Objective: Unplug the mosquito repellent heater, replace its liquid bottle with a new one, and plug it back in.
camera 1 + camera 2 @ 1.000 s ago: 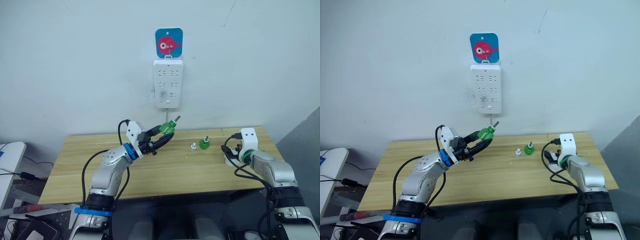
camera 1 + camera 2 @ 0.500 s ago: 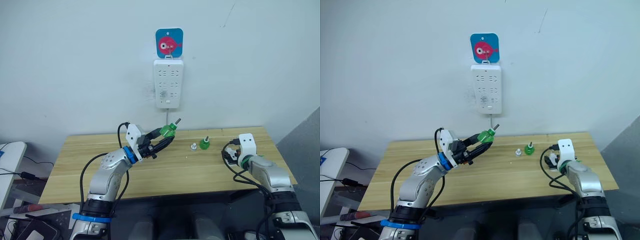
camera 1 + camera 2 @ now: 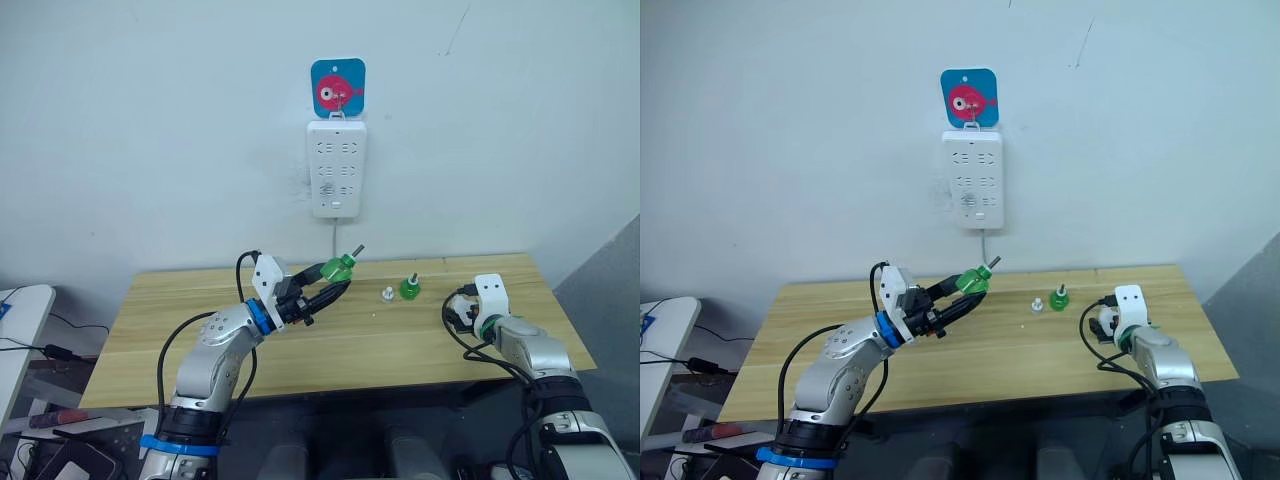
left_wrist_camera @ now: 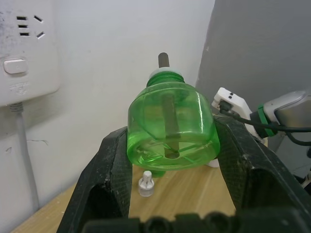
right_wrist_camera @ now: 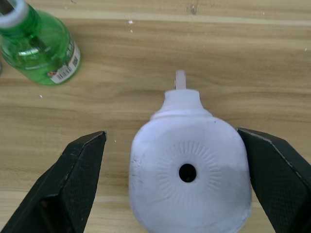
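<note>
My left gripper (image 3: 336, 276) is raised above the middle of the wooden table (image 3: 180, 300), shut on a clear green liquid bottle (image 4: 170, 126). The bottle's wick points up toward the wall. At the table's right end, my right gripper (image 3: 461, 312) is open around the white mosquito repellent heater (image 5: 189, 170), which lies on the wood with its plug pin pointing away. One finger (image 5: 73, 189) stands clear of the heater; the other finger (image 5: 277, 179) is at its edge. A second green bottle (image 3: 408, 287) with a label stands on the table between the two grippers.
A tall white power strip (image 3: 337, 167) hangs on the wall under a blue plate with a red fish (image 3: 338, 87), its cord dropping behind the table. A small white cap (image 3: 386, 293) stands just left of the standing bottle. A white side table (image 3: 20, 310) is at far left.
The left gripper has shifted slightly at the same height with the green bottle. The right gripper has shifted a little left and down at the heater.
</note>
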Robot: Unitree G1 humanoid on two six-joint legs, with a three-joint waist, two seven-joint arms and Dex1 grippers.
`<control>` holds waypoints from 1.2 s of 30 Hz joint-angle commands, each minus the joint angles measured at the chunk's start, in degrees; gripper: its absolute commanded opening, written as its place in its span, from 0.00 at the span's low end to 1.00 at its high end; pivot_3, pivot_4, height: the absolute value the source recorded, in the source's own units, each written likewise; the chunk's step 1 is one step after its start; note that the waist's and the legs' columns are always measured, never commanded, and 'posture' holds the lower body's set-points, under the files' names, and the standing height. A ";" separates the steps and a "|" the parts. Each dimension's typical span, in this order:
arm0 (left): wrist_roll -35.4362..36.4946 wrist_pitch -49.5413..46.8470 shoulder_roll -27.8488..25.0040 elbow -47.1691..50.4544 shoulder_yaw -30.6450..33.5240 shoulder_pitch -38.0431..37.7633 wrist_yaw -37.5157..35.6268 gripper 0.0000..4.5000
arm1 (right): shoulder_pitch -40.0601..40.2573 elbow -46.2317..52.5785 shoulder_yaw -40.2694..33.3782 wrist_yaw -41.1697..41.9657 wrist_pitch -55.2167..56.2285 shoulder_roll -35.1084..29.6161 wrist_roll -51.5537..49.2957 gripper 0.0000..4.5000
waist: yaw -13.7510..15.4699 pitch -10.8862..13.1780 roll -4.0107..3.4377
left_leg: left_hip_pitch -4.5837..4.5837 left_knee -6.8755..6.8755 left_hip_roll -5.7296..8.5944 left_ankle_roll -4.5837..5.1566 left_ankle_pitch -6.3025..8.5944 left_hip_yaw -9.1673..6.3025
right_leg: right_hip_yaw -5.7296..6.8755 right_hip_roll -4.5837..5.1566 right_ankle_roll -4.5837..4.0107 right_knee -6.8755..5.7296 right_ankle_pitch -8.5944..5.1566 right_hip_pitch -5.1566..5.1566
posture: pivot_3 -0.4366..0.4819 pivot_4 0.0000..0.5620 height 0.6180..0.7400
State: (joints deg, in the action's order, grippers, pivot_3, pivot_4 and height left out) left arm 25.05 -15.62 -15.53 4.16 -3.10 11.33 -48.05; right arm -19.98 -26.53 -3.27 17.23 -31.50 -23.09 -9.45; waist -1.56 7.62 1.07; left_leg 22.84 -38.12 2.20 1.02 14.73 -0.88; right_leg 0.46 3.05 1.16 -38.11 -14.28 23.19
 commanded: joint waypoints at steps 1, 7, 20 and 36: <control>0.98 0.29 -0.18 2.77 0.06 -0.02 -0.10 0.50 | -1.10 -0.01 -1.33 0.46 1.51 -0.51 0.39 0.99 | 0.00 -0.11 -0.03 | 0.00 0.00 0.00 0.00 0.00 0.00 | 0.00 0.00 0.00 0.00 0.00 0.00 | 0.47 0.15 1.00; 1.17 0.14 -0.37 2.92 0.30 -0.18 -0.20 0.50 | -0.39 -0.16 -1.41 0.69 1.90 -0.53 0.72 0.99 | 0.01 -0.13 -0.04 | 0.00 0.00 0.00 0.00 0.00 0.00 | 0.00 0.00 0.00 0.00 0.00 0.00 | 0.47 0.15 1.00; 1.11 0.14 -0.14 2.67 0.15 0.09 -0.07 0.50 | 1.21 1.99 -2.43 1.89 1.10 -1.24 0.25 0.66 | 0.01 -0.15 -0.06 | -0.01 0.00 0.00 0.00 0.00 -0.01 | 0.01 0.00 0.00 0.00 0.00 -0.01 | 0.46 0.16 1.00; 1.99 3.66 -3.29 -3.43 -2.72 6.18 -12.45 0.50 | -10.64 16.94 -30.55 13.48 -41.59 -2.64 -48.13 0.66 | -0.04 -0.14 -0.06 | -0.02 0.02 -0.03 0.01 0.00 -0.06 | 0.06 -0.02 0.00 0.04 0.00 -0.05 | 0.42 0.18 1.00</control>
State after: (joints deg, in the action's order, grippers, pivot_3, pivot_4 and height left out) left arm 26.87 -13.68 -18.53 0.57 -5.68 16.18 -58.60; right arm -30.24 -10.89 -31.50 30.54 -68.97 -25.13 -53.12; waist -1.60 7.48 1.02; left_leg 22.84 -38.10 2.17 1.04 14.73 -0.94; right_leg 0.53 3.02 1.16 -38.06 -14.28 23.14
